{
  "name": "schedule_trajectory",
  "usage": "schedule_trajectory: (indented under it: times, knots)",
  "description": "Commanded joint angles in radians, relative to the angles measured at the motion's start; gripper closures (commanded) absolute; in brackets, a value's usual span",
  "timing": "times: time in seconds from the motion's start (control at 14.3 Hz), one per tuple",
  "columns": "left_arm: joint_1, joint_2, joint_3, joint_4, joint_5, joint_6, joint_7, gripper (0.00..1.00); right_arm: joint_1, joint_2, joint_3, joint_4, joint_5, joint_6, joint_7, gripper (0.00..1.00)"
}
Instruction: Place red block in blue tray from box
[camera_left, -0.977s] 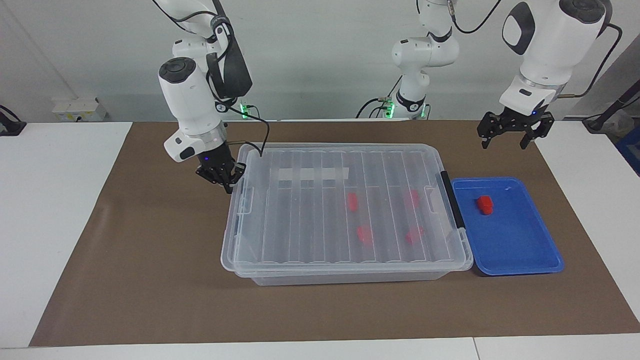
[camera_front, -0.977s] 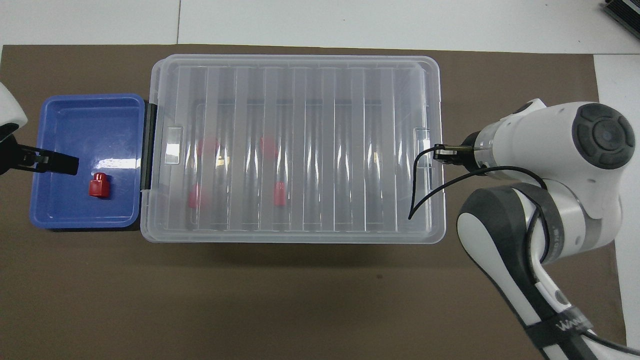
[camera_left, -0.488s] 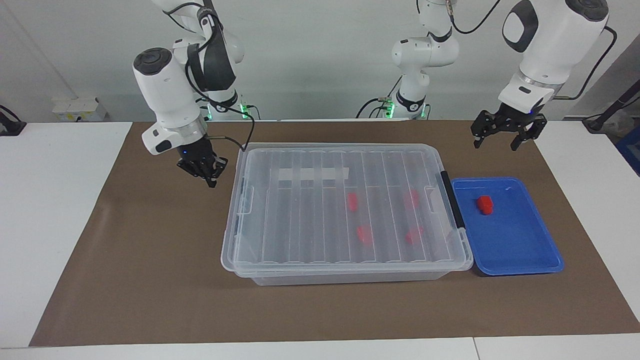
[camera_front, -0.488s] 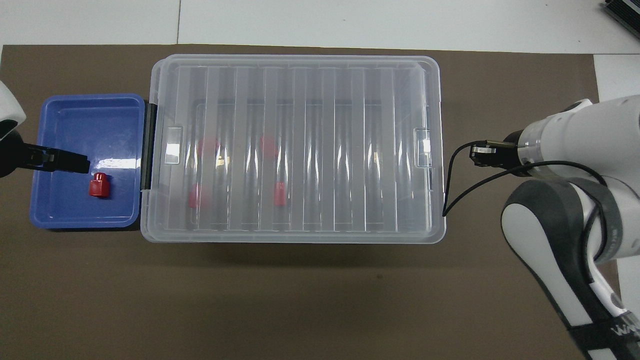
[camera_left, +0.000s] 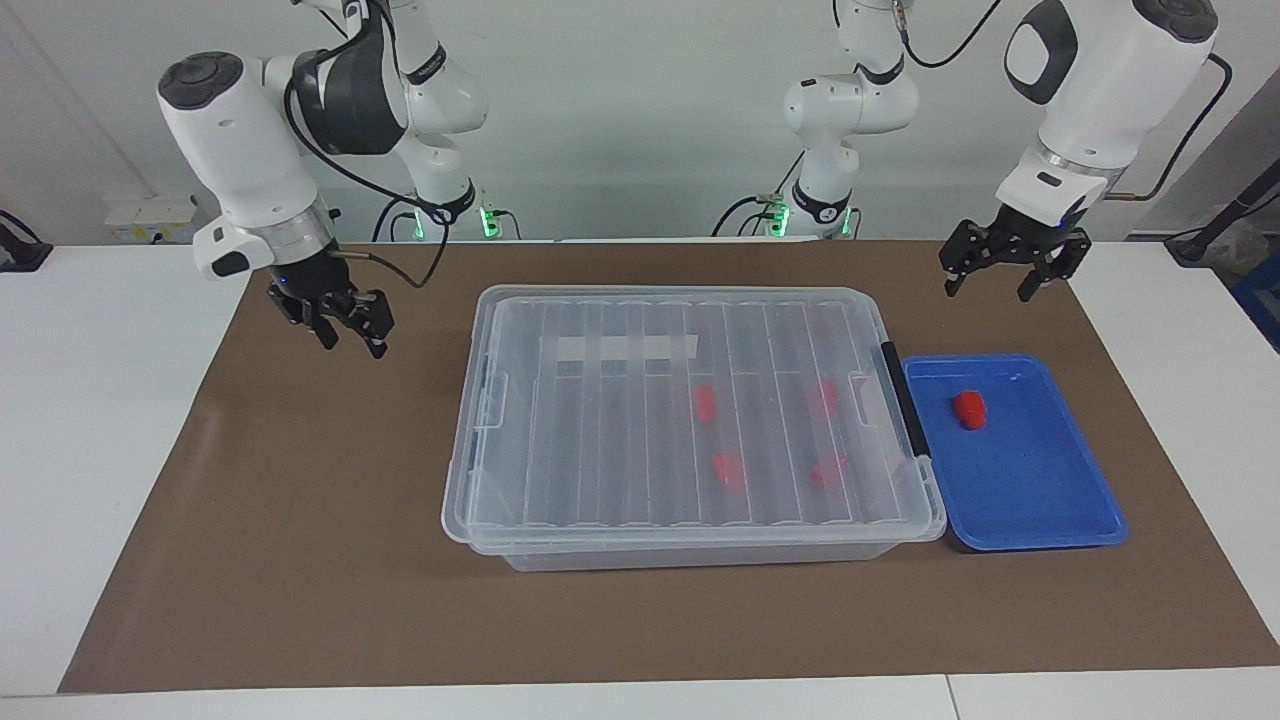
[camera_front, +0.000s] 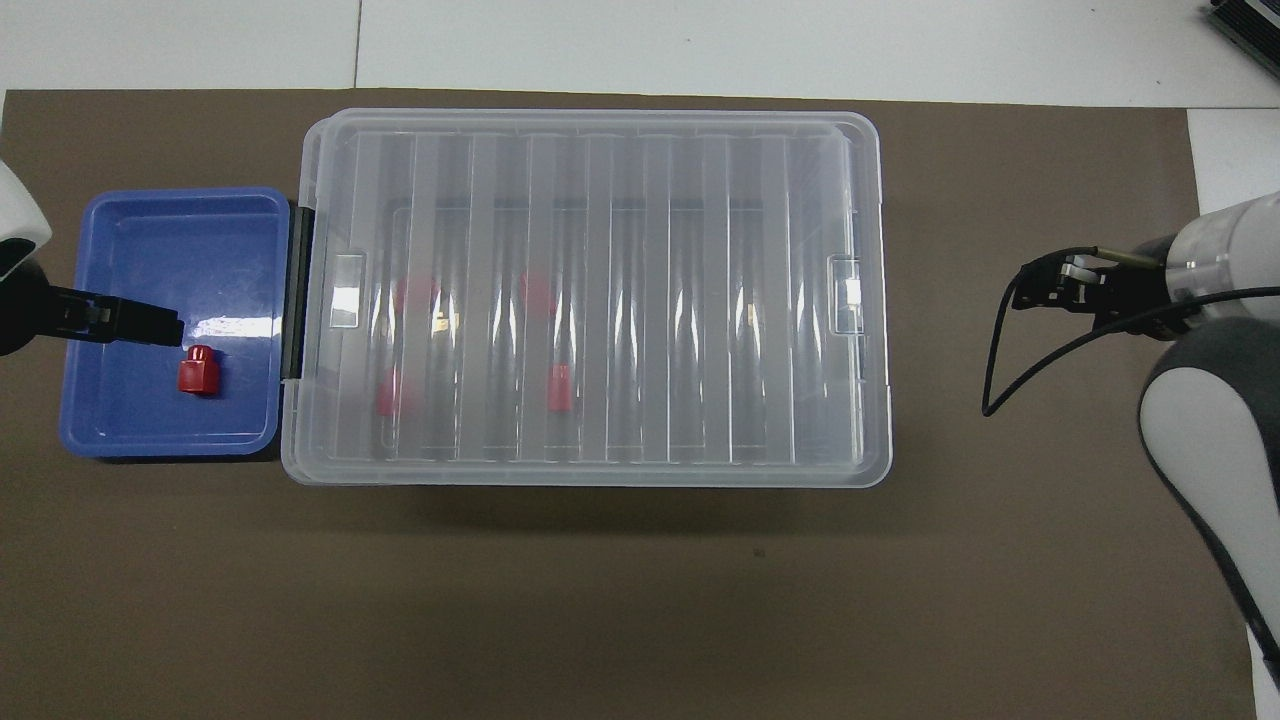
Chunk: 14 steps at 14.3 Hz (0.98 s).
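One red block (camera_left: 968, 410) (camera_front: 196, 371) lies in the blue tray (camera_left: 1040, 500) (camera_front: 130, 240), which sits against the box's black-handled end. The box (camera_left: 560, 440) (camera_front: 700, 150) is a clear bin with its ribbed lid on. Several more red blocks (camera_left: 705, 402) (camera_front: 560, 388) show blurred through the lid. My left gripper (camera_left: 988, 288) (camera_front: 170, 327) hangs open and empty in the air over the tray. My right gripper (camera_left: 352, 338) (camera_front: 1025, 290) is open and empty above the brown mat, well clear of the box's end toward the right arm.
A brown mat (camera_left: 300, 560) covers the white table (camera_left: 100, 420) under everything. A black cable (camera_front: 1000, 370) loops down from my right wrist.
My right gripper has drawn back from the box's end, risen above the mat and gone from shut to open. The left gripper has shifted only slightly. Box, lid and blocks stay put.
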Motion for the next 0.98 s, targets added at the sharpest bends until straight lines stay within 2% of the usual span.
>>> schedule_trajectory:
  times: [0.0, 0.14, 0.21, 0.63, 0.91]
  knots:
    - [-0.009, -0.028, 0.004, -0.029, -0.014, 0.015, -0.001, 0.0, -0.013, 0.034, 0.009, 0.154, -0.025, -0.156, -0.012, 0.0]
    - [-0.008, -0.028, 0.004, -0.031, -0.014, 0.015, 0.003, 0.0, -0.01, 0.057, 0.011, 0.257, -0.025, -0.281, -0.015, 0.0]
    - [-0.008, -0.028, 0.004, -0.029, -0.014, 0.013, 0.001, 0.0, -0.004, 0.061, 0.011, 0.273, -0.027, -0.295, -0.024, 0.0]
    - [-0.008, -0.027, 0.006, -0.029, -0.012, 0.015, 0.001, 0.0, -0.001, 0.013, 0.011, 0.198, -0.031, -0.306, -0.165, 0.0]
    - [0.002, -0.028, 0.006, -0.043, -0.012, 0.061, -0.002, 0.0, 0.007, -0.002, 0.011, 0.17, -0.03, -0.307, -0.161, 0.0]
